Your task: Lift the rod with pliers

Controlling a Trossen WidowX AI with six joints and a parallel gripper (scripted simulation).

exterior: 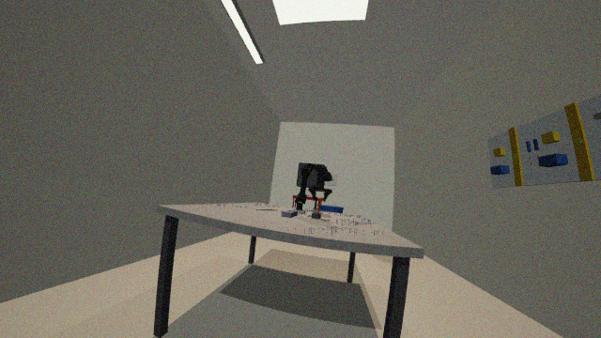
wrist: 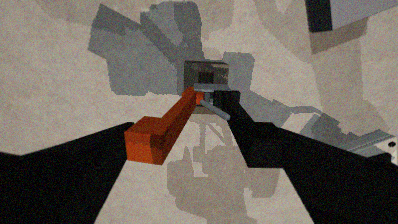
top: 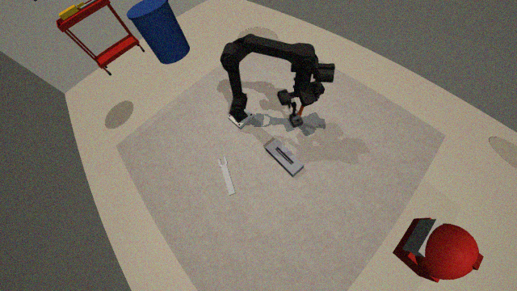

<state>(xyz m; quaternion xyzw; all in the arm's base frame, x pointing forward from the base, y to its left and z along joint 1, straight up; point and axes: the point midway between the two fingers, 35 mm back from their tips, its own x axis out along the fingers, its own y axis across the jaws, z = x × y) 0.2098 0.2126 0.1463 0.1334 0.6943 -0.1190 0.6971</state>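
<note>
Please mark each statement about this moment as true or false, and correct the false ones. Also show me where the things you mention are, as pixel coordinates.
1. The black robot gripper (wrist: 204,131) is closed on the orange handle. False: it is open, with nothing between its fingers.
2. The locking pliers, with one orange handle (wrist: 172,125) and one black handle (wrist: 245,125), stand in the small dark holster (top: 296,120) (wrist: 206,70). True.
3. The grey rectangular block with a narrow channel (top: 275,144) lies on the table (top: 291,226) (exterior: 282,230). True.
4. The pale flat wrench (top: 229,181) lies across the grey block. False: it lies apart, on the table.
5. The pliers' jaws are already in the channel. False: the pliers are at the holster.
</note>
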